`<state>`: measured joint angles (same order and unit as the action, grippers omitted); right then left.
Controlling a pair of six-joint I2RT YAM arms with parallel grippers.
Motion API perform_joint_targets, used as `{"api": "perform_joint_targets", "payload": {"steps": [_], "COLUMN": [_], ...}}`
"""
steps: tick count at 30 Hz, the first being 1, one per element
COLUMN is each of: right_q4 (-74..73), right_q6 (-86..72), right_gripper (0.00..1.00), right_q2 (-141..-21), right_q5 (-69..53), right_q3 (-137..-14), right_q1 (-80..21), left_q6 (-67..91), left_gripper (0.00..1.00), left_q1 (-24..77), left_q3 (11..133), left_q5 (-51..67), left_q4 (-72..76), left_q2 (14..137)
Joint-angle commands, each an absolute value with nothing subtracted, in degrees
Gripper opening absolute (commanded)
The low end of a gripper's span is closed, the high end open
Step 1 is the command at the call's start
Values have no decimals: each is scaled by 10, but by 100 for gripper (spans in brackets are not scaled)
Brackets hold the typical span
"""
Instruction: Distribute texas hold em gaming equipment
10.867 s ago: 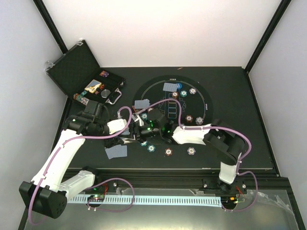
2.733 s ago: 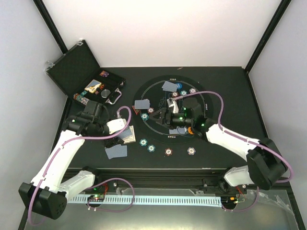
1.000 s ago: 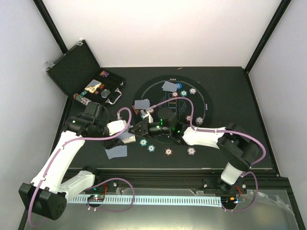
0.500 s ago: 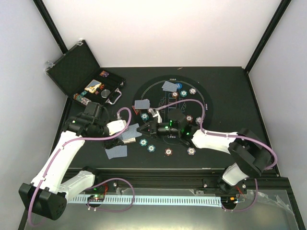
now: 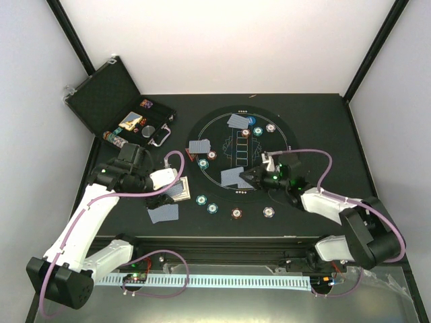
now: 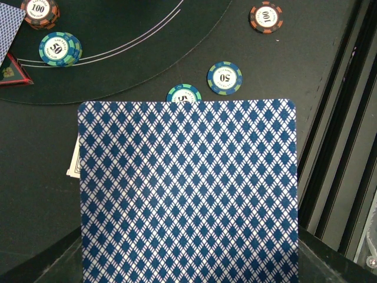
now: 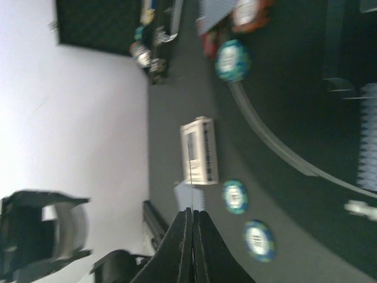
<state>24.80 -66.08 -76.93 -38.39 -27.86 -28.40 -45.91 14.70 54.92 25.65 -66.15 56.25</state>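
Note:
My left gripper (image 5: pixel 166 193) is at the mat's left edge, shut on a stack of blue-backed playing cards (image 5: pixel 179 190). The top card (image 6: pixel 188 188) covers the lower middle of the left wrist view and hides the jaws. My right gripper (image 5: pixel 248 177) hovers over the lower middle of the round mat (image 5: pixel 296 145), shut on one playing card (image 5: pixel 233 176). That card shows edge-on as a thin line (image 7: pixel 189 177) rising from the pressed-together jaw tips (image 7: pixel 192 211). Teal chips (image 5: pixel 202 199) (image 5: pixel 212 207), a brown-red chip (image 5: pixel 236 213) and a white chip (image 5: pixel 269 212) lie below the mat.
The open black case (image 5: pixel 128 111) stands at the back left. Dealt cards (image 5: pixel 238 121) (image 5: pixel 199 145) and several chips (image 5: pixel 258 131) lie on the mat. A loose card pile (image 5: pixel 163 213) rests in front of my left gripper. A red triangle marker (image 6: pixel 12 71) sits by a teal chip (image 6: pixel 59 48).
My right gripper has shut on a card at the left gripper's stack and drawn it rightward to the mat's lower middle. The left arm has stayed put.

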Motion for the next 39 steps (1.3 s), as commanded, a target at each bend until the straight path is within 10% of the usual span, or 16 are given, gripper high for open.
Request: {"api": "perform_joint_targets", "payload": {"steps": [1, 10, 23, 30, 39], "right_q4": [156, 2, -112, 51, 287], "right_q6": [-569, -452, -458, -560, -686], "right_gripper": [1, 2, 54, 78, 83], "right_q2": [-765, -806, -695, -737, -880], "right_q5": [-389, -305, -221, -323, -410], "right_q3": [-254, -314, -361, -404, -475], "right_q1": [-223, -185, -223, -370, -502], "left_q6": [-467, -469, -468, -466, -467], "left_gripper": [2, 2, 2, 2, 2], "left_q1": [145, 145, 145, 145, 145], "left_q3": [555, 561, 566, 568, 578], "left_q5": [260, 257, 265, 269, 265], "left_q4": [-658, -666, -666, -668, -675], "left_q2": [557, 555, 557, 557, 555]}}
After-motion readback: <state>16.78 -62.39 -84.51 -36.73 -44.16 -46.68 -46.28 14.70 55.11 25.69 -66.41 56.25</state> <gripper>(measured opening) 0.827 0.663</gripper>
